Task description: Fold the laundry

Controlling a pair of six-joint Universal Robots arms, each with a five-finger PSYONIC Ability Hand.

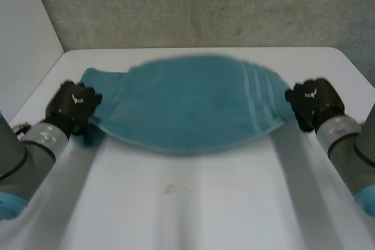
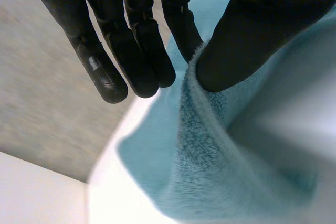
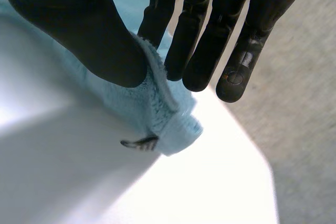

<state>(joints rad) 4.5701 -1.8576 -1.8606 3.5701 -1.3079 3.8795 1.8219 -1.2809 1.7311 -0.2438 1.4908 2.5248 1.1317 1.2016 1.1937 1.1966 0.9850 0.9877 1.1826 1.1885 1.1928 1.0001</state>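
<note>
A teal towel [image 1: 187, 106] is stretched between both hands above the white table [image 1: 193, 203], its middle bulging and blurred. My left hand [image 1: 73, 105] pinches the towel's left end; in the left wrist view the thumb [image 2: 247, 35] presses the towel [image 2: 210, 156] against the fingers [image 2: 131, 51]. My right hand [image 1: 313, 102] pinches the right end, near the striped border. In the right wrist view the thumb [image 3: 89, 40] clamps a corner of the towel [image 3: 163, 114] against the fingers [image 3: 210, 35], and a small tag hangs from that corner.
A grey wall [image 1: 205, 4] stands behind the table's far edge. A white panel [image 1: 23, 33] borders the table's left side. Bare tabletop lies in front of the towel, between the two arms.
</note>
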